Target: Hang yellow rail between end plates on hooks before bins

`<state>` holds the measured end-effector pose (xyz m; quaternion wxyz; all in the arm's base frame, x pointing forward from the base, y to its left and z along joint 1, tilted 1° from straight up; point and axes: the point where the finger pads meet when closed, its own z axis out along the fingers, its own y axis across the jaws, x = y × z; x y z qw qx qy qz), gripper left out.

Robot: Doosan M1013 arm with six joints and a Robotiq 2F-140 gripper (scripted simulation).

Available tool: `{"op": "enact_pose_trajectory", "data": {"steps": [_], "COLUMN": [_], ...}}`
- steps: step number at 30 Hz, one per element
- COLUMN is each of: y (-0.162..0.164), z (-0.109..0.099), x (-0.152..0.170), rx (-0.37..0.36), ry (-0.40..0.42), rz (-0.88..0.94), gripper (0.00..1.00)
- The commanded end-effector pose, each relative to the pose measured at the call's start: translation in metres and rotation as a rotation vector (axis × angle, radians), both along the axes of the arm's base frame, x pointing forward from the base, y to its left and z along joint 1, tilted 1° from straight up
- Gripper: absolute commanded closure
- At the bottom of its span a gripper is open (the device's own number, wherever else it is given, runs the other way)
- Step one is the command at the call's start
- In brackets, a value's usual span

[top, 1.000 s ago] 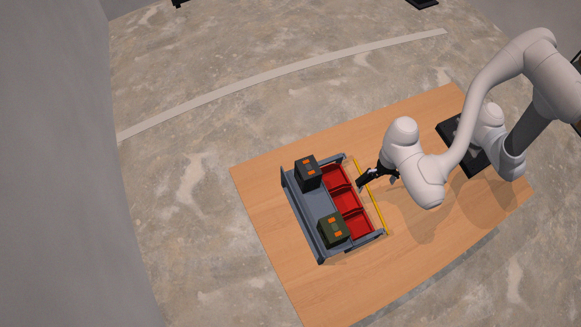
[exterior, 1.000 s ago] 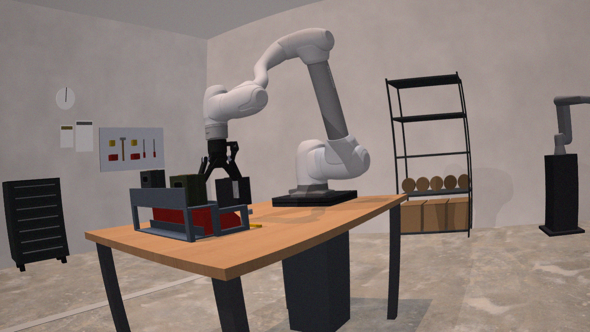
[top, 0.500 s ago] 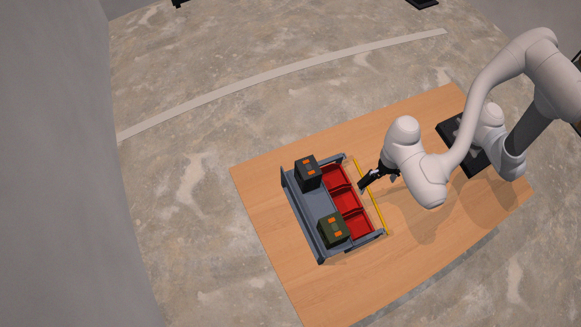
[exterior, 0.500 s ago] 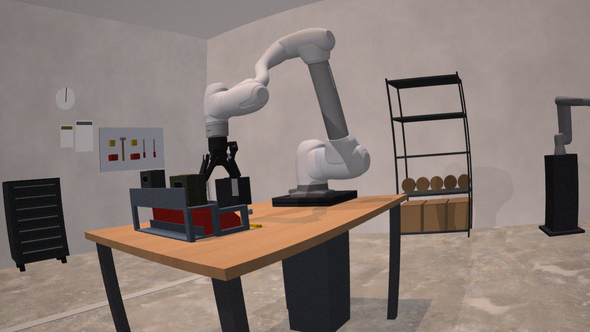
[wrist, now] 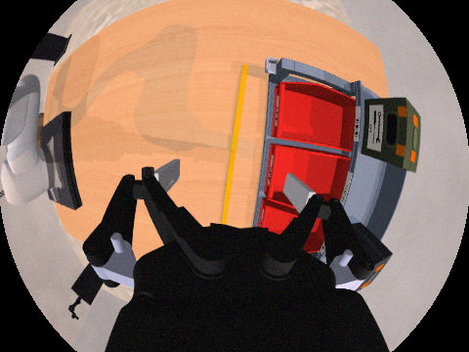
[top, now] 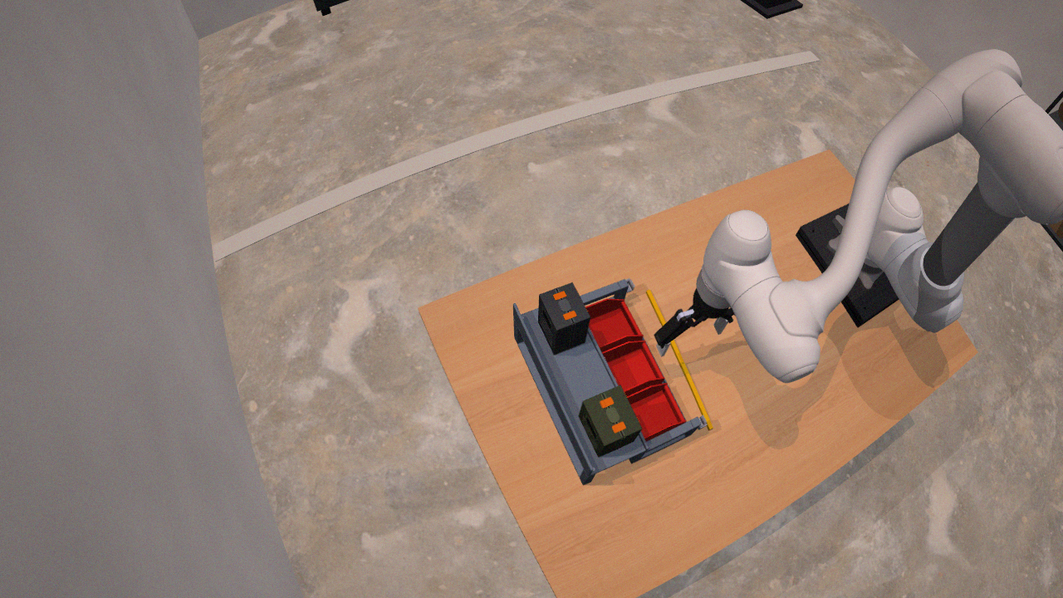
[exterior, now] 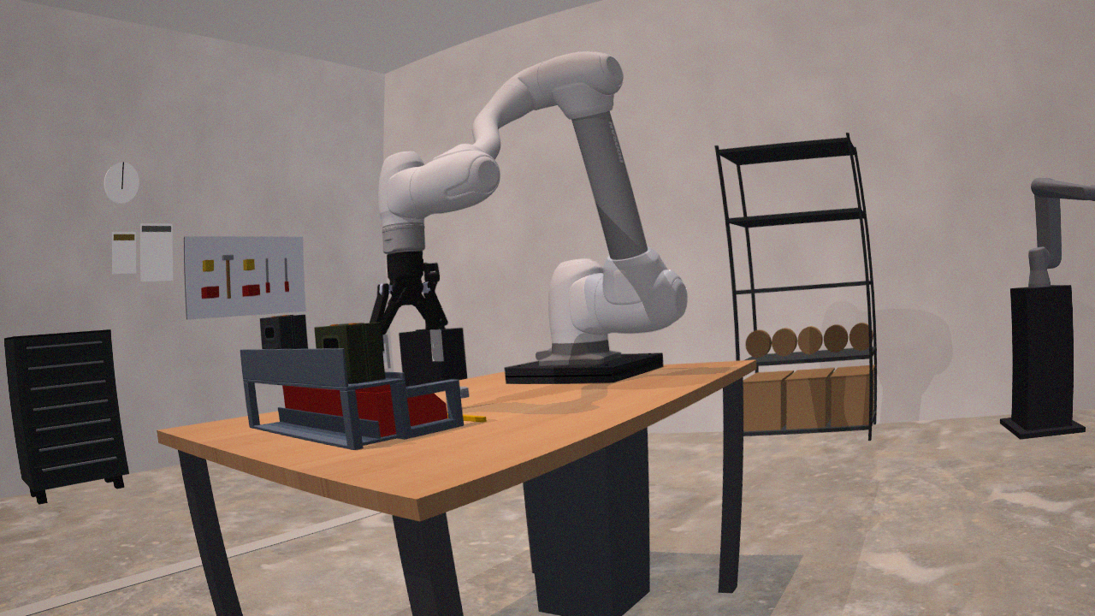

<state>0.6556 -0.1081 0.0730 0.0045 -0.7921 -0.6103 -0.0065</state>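
Wrist view: gripper (wrist: 230,183) spread wide, holding nothing, above yellow rail (wrist: 234,145). Rail lies flat on table (top: 565,476), just beside red bins (top: 631,364), robot side. Straddle rail mid-length, descend square, clamp centred so it lifts level.

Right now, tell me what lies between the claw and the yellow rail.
Nothing: in the exterior view the open claw hangs above the table, and the wrist view shows bare wood on one side of the yellow rail and the red bins on the other.
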Motion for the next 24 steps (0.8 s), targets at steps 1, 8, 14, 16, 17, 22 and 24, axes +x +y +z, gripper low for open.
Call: {"op": "enact_pose_trajectory", "data": {"steps": [1, 8, 14, 16, 17, 22, 24], "y": [0.0, 0.0004, 0.001, 0.001, 0.001, 0.001, 0.001], "z": [0.0002, 0.001, 0.0023, 0.0023, 0.0023, 0.0023, 0.0023], "x": [0.0, 0.0, -0.0001, -0.0001, -0.0001, -0.0001, -0.0001], "rx": [0.0, 0.0, 0.0, 0.0, 0.0, 0.0, 0.0], "ry": [0.0, 0.0, 0.0, 0.0, 0.0, 0.0, 0.0], "rz": [0.0, 0.0, 0.0, 0.0, 0.0, 0.0, 0.0], "gripper": [0.0, 0.0, 0.0, 0.0, 0.0, 0.0, 0.63]}}
